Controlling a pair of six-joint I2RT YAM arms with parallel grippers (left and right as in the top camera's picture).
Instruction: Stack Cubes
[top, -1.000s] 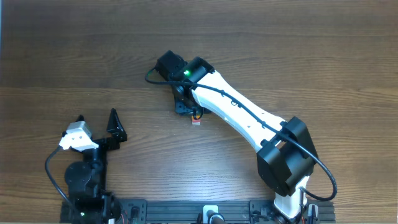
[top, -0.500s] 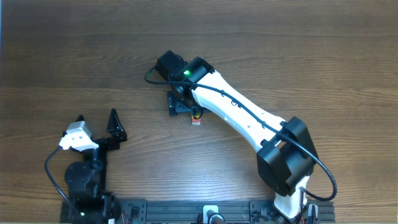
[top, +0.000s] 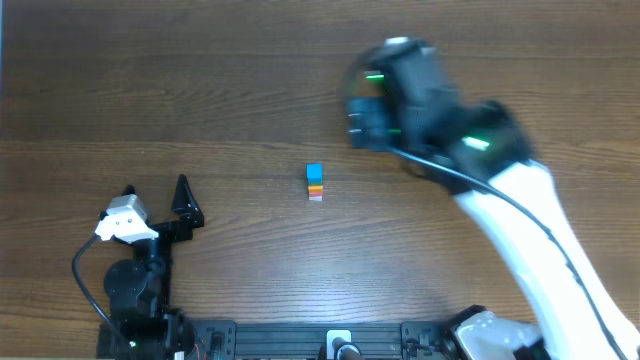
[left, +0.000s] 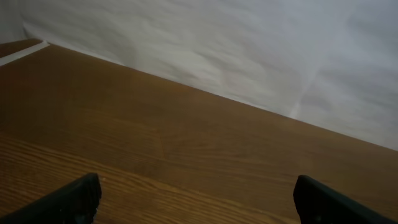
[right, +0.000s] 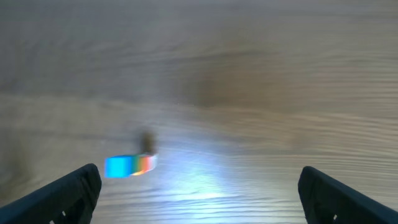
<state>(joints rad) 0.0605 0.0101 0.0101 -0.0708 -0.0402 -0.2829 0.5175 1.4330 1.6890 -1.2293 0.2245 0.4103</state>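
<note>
Top view, cubes: a stack of cubes (top: 315, 183), blue on top and orange under it, stands alone near the middle of the tabletop (top: 200, 80).
Top view, right gripper (top: 362, 122): lifted off the wood, blurred, toward the far edge from the stack.
Top view, left gripper (top: 157, 192): spread wide, holding nothing, near the base-side left corner.
Left wrist view: fingers parted wide over bare wood; a pale wall (left: 249, 50) beyond the tabletop's edge.
Right wrist view: fingers far apart, empty; the stack below, blurred.
</note>
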